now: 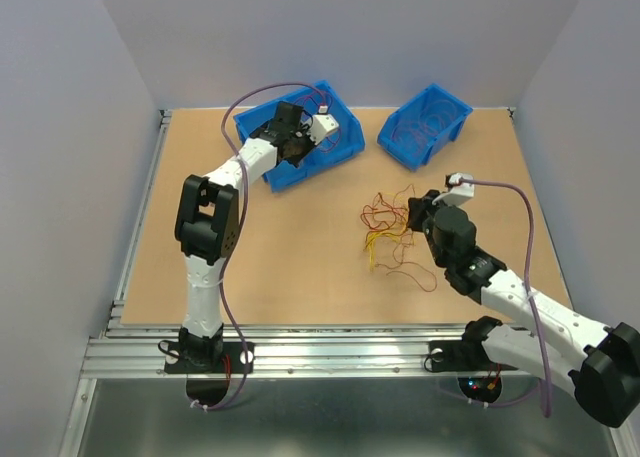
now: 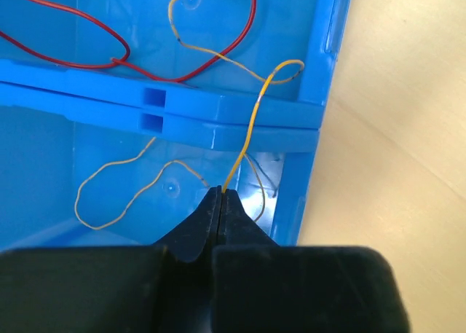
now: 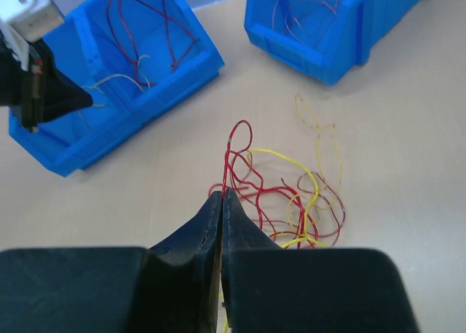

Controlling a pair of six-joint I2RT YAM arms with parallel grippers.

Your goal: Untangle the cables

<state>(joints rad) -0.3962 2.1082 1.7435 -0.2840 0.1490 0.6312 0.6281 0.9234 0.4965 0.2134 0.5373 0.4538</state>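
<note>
The cables lie as a loose red, yellow and orange tangle (image 1: 390, 232) on the table's middle right. My right gripper (image 1: 415, 213) sits at the tangle's right edge. In the right wrist view it (image 3: 223, 194) is shut on a red cable (image 3: 231, 149) that rises out of the tangle (image 3: 298, 202). My left gripper (image 1: 298, 145) reaches into the left blue bin (image 1: 300, 177). There it (image 2: 220, 192) is shut on a yellow cable (image 2: 255, 114) that arches over the bin's divider (image 2: 87, 85). A red cable (image 2: 95, 30) lies in the far compartment, another yellow one (image 2: 109, 202) in the near one.
A second blue bin (image 1: 400, 147) with thin wires inside stands at the back right, open towards the tangle. Both bins (image 3: 44, 143) (image 3: 320, 60) show in the right wrist view. White walls close the table on three sides; a metal rail runs along the near edge.
</note>
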